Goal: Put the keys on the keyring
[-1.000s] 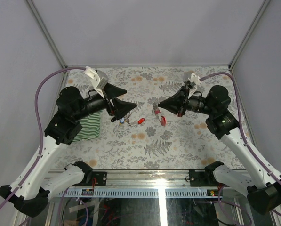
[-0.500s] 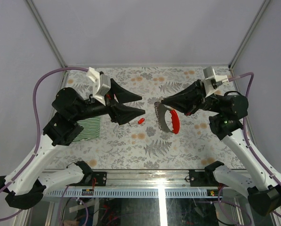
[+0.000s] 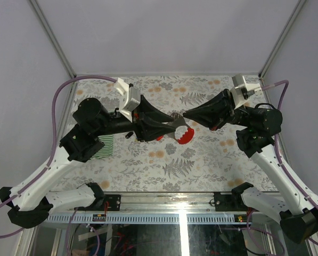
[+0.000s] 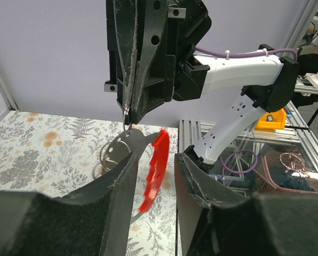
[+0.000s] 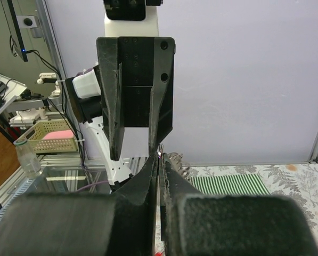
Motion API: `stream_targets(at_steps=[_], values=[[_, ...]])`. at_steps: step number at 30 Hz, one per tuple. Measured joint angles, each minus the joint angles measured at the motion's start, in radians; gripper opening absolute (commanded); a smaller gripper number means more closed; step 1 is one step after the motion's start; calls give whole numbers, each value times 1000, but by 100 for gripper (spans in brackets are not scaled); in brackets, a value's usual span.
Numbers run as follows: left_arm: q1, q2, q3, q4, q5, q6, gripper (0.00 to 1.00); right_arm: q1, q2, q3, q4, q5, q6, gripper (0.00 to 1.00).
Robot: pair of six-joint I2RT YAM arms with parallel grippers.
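My right gripper (image 3: 185,114) is shut on the silvery keyring and holds it in the air over the table's middle. The ring's metal plate (image 3: 174,124) and red tag (image 3: 186,136) hang below it. In the left wrist view the right gripper (image 4: 129,110) pinches the ring from above, with the plate (image 4: 115,152) and red tag (image 4: 155,169) dangling. My left gripper (image 3: 171,128) is part open, and its fingers (image 4: 121,176) are by the metal plate, short of the red tag. In the right wrist view my right gripper (image 5: 160,160) is pressed shut. The keys are hidden under my left arm.
A green-and-white striped cloth (image 3: 104,145) lies at the left under my left arm and shows in the right wrist view (image 5: 230,185). A small red piece (image 3: 159,137) lies on the patterned table (image 3: 201,160) just below the left fingers.
My right gripper has lifted the keyring off the table and holds it up. My left arm has swung right, still over the keys, and its part-open fingers are now by the metal plate, short of the hanging red tag.
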Motion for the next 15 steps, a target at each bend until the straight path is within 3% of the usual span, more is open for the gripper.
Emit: stream_targets(at_steps=[15], values=[[-43, 18, 10, 19, -44, 15, 28, 14, 2, 0, 49, -37, 37, 0]])
